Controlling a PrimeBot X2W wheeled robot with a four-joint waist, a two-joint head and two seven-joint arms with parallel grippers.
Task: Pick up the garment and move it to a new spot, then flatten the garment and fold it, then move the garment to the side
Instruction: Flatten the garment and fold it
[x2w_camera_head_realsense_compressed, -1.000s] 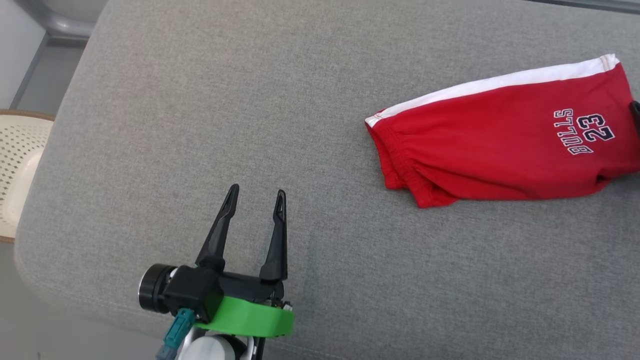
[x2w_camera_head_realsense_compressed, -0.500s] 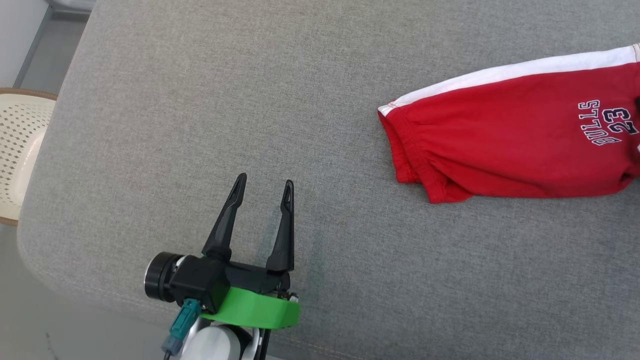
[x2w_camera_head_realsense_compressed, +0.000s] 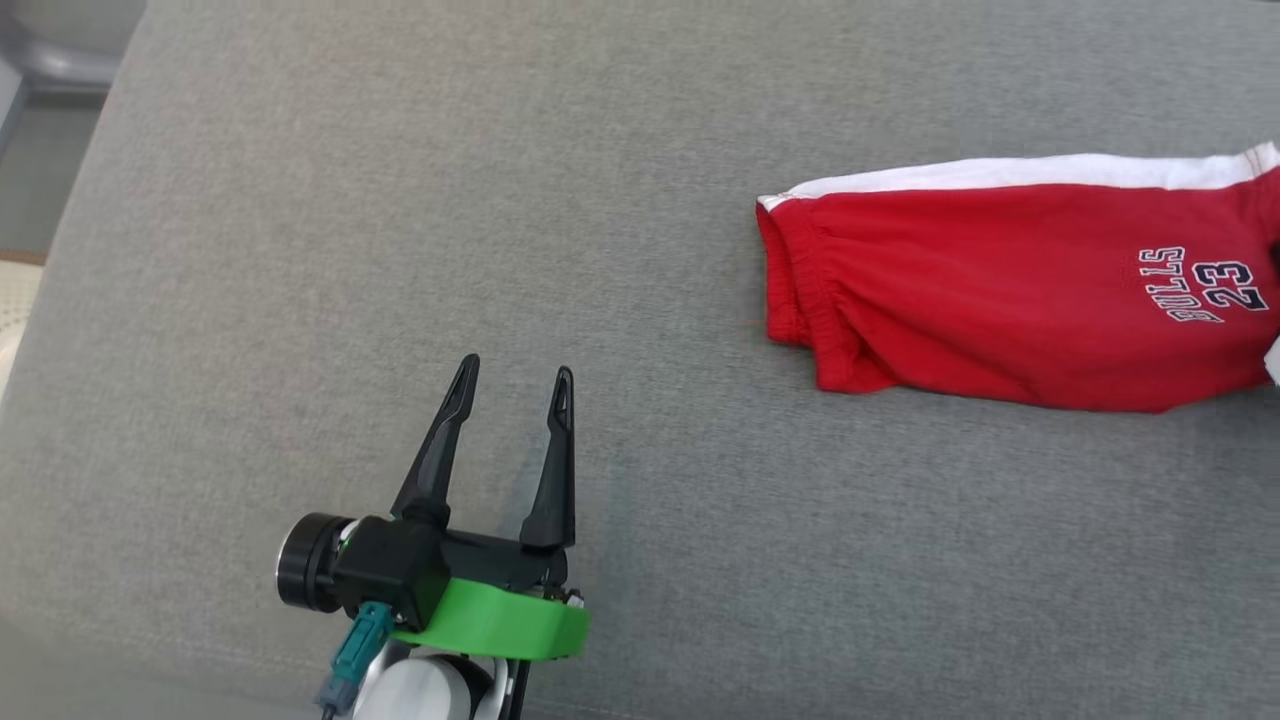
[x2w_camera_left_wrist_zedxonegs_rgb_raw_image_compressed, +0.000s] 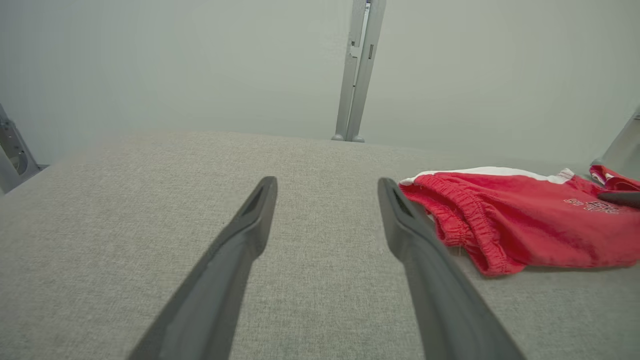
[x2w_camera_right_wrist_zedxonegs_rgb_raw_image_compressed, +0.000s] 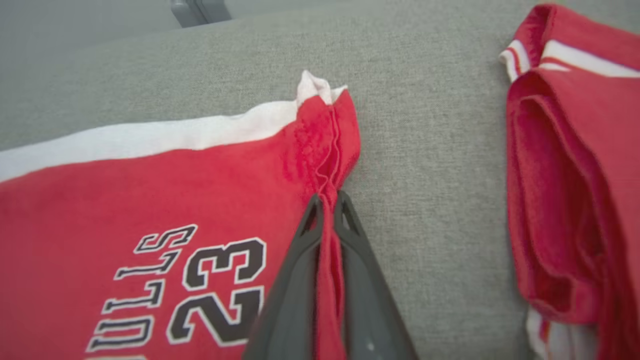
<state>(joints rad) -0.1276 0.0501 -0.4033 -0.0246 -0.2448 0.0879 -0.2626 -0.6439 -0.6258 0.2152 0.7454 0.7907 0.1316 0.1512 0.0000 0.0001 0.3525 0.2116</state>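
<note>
1. Nearest the robot, the left end effector (x2w_camera_head_realsense_compressed: 515, 368) is held low over the grey cushion (x2w_camera_head_realsense_compressed: 400, 180). Its fingers are spread wide with nothing between them, and no change is seen in it over the last second.
2. Further out and to the right, the red garment (x2w_camera_head_realsense_compressed: 1000, 290) is found lying on the cushion, well apart from the left end effector. Its elastic waistband is turned toward the middle, and the "BULLS 23" print sits near the right edge of the head view.
3. The change is found at the garment's far end. The right end effector (x2w_camera_right_wrist_zedxonegs_rgb_raw_image_compressed: 328, 199), open a second ago, has been closed, and the leg hem (x2w_camera_right_wrist_zedxonegs_rgb_raw_image_compressed: 332, 140) is now pinched between its fingers, the cloth gathered into a ridge.
4. From this it is judged that the grasp for the folding step has been made. The rest of the fold and the move to the side are not yet done.
5. Just beyond the hem, a second red fold (x2w_camera_right_wrist_zedxonegs_rgb_raw_image_compressed: 565, 165) with white stripes is seen. Whether it belongs to the same garment cannot be told.
6. At the left edge of the head view, a sliver of a cream basket (x2w_camera_head_realsense_compressed: 8, 320) is seen. Its contents cannot be told.
</note>
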